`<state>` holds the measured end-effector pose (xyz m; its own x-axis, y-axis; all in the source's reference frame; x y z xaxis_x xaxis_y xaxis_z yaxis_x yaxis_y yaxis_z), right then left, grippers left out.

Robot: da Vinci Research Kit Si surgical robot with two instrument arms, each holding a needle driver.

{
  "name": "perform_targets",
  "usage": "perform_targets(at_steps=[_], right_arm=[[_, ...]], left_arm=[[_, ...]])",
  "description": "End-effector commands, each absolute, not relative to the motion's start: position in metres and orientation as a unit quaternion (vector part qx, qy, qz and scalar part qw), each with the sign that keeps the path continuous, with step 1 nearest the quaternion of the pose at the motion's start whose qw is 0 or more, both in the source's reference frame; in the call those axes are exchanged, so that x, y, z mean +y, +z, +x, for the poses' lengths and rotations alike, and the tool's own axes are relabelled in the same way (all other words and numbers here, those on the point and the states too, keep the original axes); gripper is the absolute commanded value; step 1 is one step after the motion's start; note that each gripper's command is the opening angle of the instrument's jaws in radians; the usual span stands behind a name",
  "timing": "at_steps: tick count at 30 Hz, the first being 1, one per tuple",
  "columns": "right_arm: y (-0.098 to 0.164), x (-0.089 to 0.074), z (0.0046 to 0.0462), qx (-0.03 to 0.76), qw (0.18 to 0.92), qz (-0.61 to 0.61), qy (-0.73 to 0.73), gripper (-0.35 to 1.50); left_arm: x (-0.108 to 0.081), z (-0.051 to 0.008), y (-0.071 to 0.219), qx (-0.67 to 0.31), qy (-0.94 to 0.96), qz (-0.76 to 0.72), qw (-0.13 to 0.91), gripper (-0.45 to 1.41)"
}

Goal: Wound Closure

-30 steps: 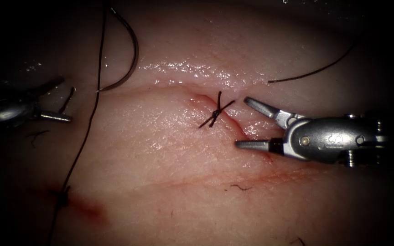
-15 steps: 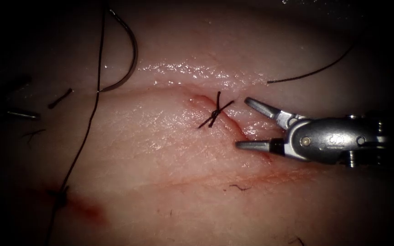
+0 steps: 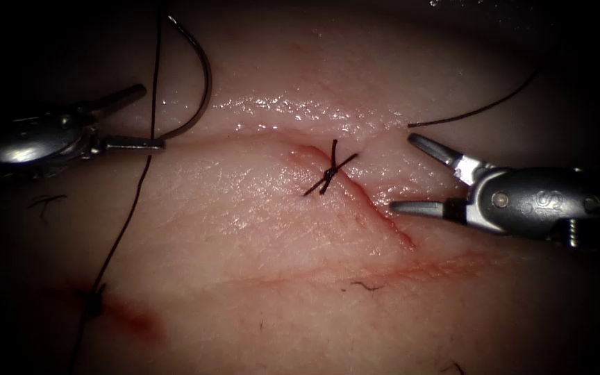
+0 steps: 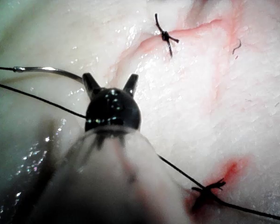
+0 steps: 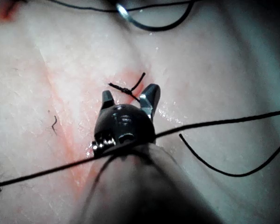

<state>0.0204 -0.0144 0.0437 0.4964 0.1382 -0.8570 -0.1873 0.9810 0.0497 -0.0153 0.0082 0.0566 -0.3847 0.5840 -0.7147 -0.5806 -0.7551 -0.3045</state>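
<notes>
The left steel hand (image 3: 144, 117) is spread and empty, its tips just beside the curved dark needle (image 3: 203, 83) lying loose on the pale pork tissue (image 3: 244, 229), left of the cut. The right hand (image 3: 411, 173) gapes empty beside the knotted stitch (image 3: 328, 170). Risk: a left tip could snag the black thread (image 3: 126, 215), tugging the needle away.

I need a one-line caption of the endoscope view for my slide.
Both tools open and empty: left tool beside the free needle and thread, right tool right of the knotted stitch on the cut.
</notes>
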Motion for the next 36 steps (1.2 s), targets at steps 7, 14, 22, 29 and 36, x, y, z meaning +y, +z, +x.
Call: perform_targets(at_steps=[7,14,22,29,36], right_arm=[[0.0436,-0.0150,0.0213,0.479,0.872,-0.016,0.102,1.04],[0.0435,-0.0151,0.0214,0.478,0.872,-0.013,0.107,1.04],[0.0435,-0.0151,0.0215,0.478,0.871,-0.012,0.110,1.04],[0.0433,-0.0152,0.0215,0.478,0.871,-0.008,0.116,0.99],[0.0424,-0.0146,0.0213,0.490,0.852,0.011,0.185,0.94]], left_arm=[[0.0084,-0.0172,0.0598,0.015,0.865,-0.356,0.352,0.76],[0.0081,-0.0169,0.0621,0.006,0.885,-0.309,0.347,0.78],[0.0084,-0.0169,0.0642,-0.008,0.889,-0.310,0.338,0.20],[0.0086,-0.0160,0.0654,-0.007,0.898,-0.311,0.312,-0.45],[0.0086,-0.0168,0.0623,0.064,0.912,-0.328,0.237,-0.45]])
